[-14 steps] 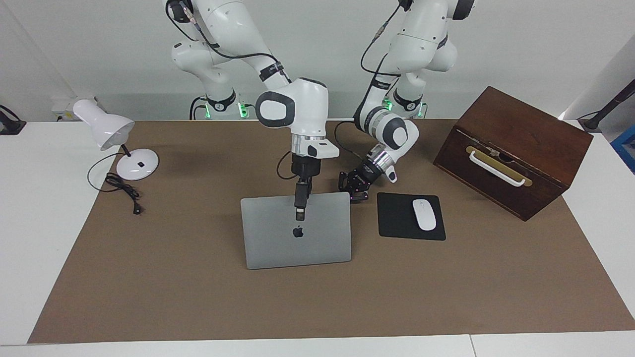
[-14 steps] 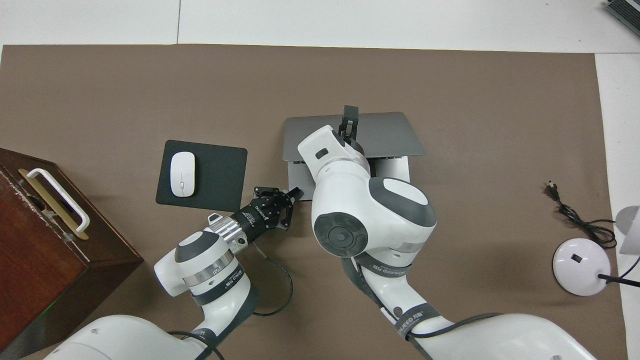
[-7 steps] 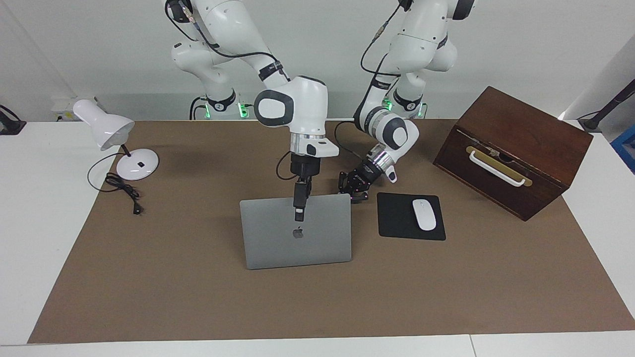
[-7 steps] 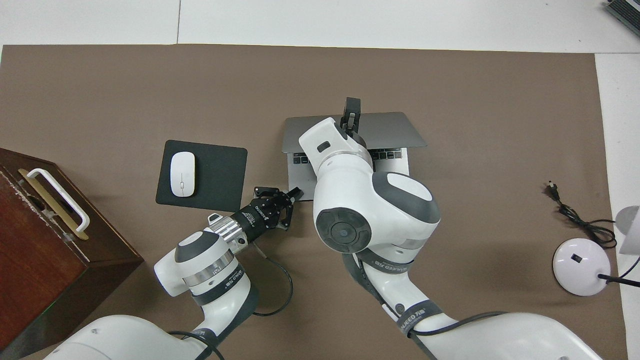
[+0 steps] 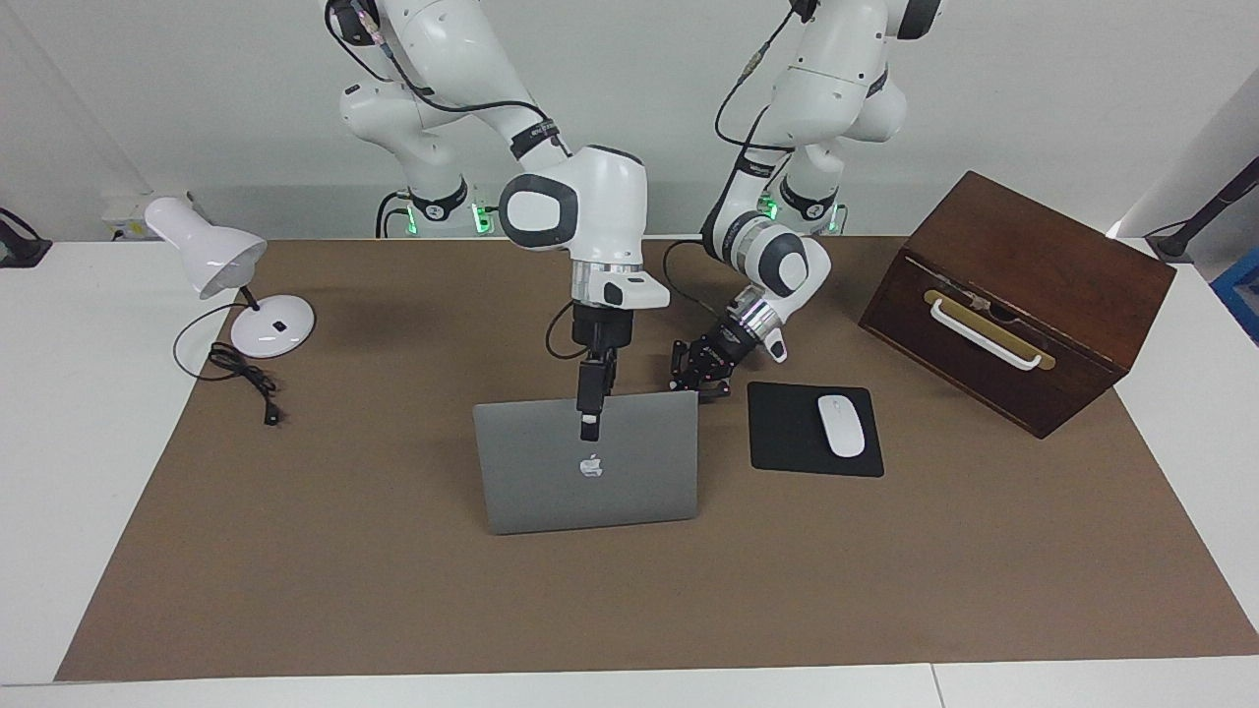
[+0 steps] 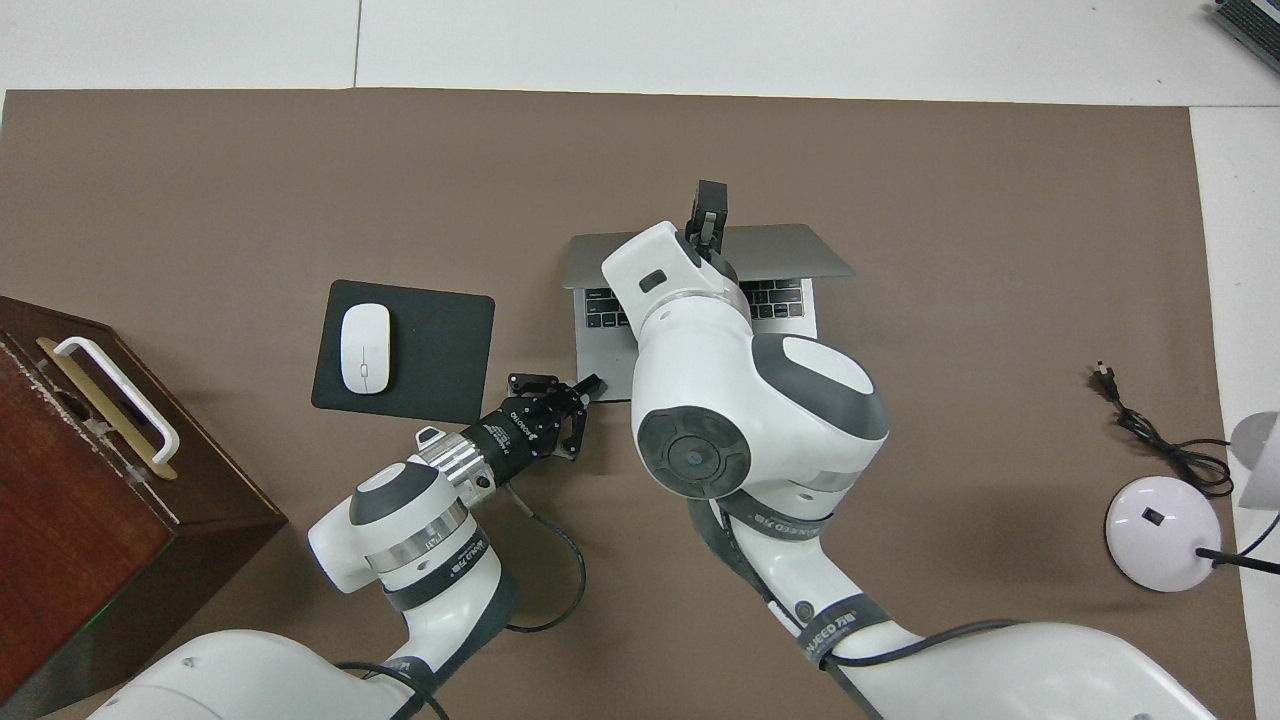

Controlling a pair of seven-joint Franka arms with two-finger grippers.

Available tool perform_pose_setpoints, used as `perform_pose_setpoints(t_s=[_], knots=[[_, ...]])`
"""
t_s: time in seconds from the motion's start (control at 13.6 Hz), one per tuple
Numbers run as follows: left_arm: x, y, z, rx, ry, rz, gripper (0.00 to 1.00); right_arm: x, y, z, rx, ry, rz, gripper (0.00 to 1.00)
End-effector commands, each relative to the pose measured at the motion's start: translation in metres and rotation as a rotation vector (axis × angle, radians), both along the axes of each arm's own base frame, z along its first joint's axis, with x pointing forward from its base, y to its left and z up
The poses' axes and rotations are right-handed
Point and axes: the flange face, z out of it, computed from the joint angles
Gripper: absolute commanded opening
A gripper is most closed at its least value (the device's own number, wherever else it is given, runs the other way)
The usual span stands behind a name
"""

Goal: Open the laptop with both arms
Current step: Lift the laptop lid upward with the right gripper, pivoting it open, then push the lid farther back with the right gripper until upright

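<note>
Laptop [image 5: 588,472] mid-surface, lid part-raised, keyboard showing. Right tool [image 5: 588,421] pinches lid's free edge. Left tool [image 5: 700,372] low at base corner; finger spread unclear, likely steadying. Next: swing lid wider, base pinned.

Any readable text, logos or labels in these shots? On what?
Apple logo, no words: on the laptop lid.
White lettering on the left tool body: too small to read.
White lettering on the right arm's black band: too small to read.
Laptop key legends: too small to read.
</note>
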Motion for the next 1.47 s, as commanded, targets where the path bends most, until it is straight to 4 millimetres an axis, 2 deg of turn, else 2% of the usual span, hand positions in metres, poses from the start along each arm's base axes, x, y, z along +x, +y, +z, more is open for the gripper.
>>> perform_pose_setpoints(t_s=[0.0,0.73,0.96,1.4], knots=[[0.001,0.006,-0.020,0.029,0.015,0.020,0.00,0.011,-0.001,0.008,-0.024,-0.028,0.008,1.00],[0.002,0.006,-0.019,0.028,0.012,0.022,0.00,0.021,-0.001,0.012,-0.015,-0.044,0.003,1.00],[0.002,0.006,-0.019,0.029,0.013,0.022,0.00,0.032,-0.005,0.022,-0.015,-0.072,-0.003,1.00],[0.002,0.007,-0.020,0.031,0.015,0.023,0.00,0.036,-0.009,0.018,-0.022,-0.073,-0.003,1.00]])
